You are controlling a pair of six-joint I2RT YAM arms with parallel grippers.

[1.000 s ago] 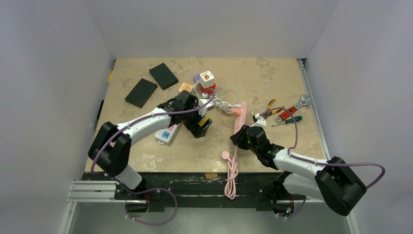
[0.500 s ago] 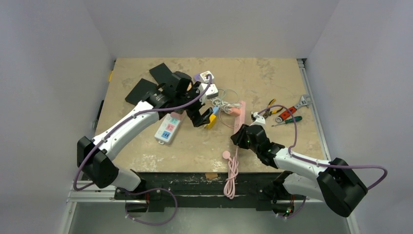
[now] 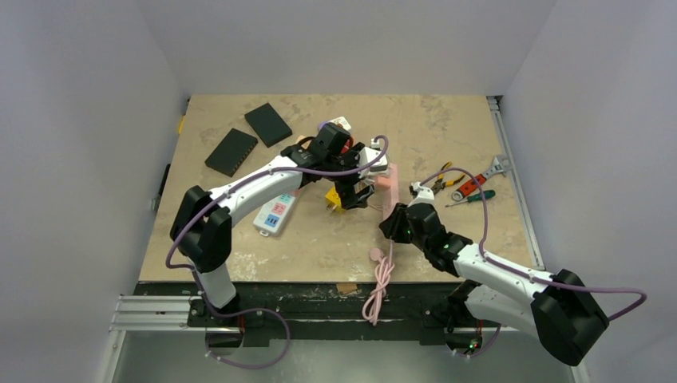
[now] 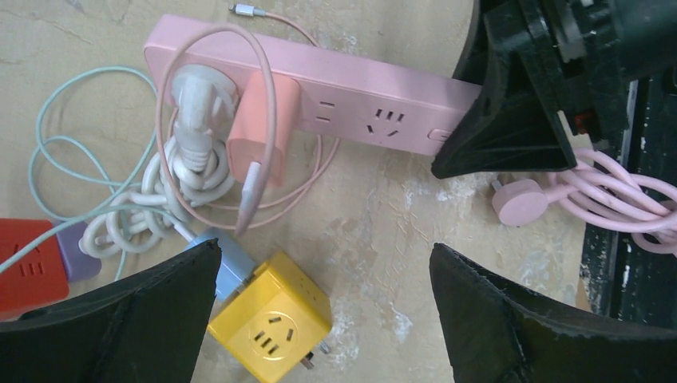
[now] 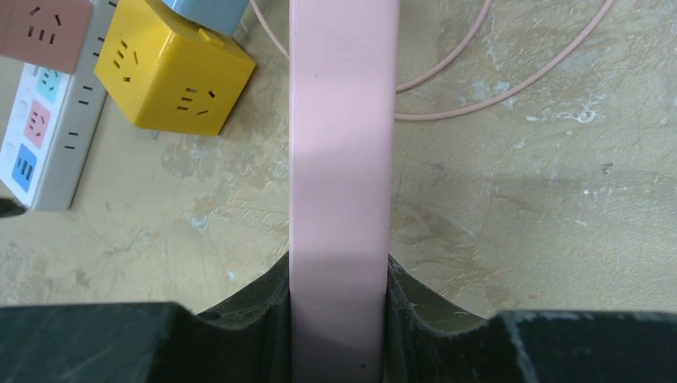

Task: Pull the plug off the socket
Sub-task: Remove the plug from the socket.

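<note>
A pink socket strip (image 4: pixel 351 96) lies on the table, also visible from above as the pink strip (image 3: pixel 390 185). A white plug (image 4: pixel 199 89) with a coiled white cord and a salmon adapter (image 4: pixel 263 120) sit in its sockets. My right gripper (image 5: pixel 339 271) is shut on the strip's near end (image 5: pixel 343 144), and it appears in the left wrist view as a black gripper (image 4: pixel 511 112). My left gripper (image 4: pixel 319 259) hangs open above the table, just short of the strip, empty. A yellow socket cube (image 4: pixel 271 319) with a blue plug (image 4: pixel 230 263) lies by its left finger.
A white strip with coloured sockets (image 3: pixel 274 214) lies left of the yellow cube (image 3: pixel 333 199). Two black boxes (image 3: pixel 267 124) lie at the back left. Pliers, wrench and screwdriver (image 3: pixel 471 187) lie to the right. A red cube (image 4: pixel 28 267) and the pink cord bundle (image 3: pixel 379 279) are nearby.
My left arm has swung right, from over the white strip to beside the pink strip, staying open. The right gripper has kept its hold and place.
</note>
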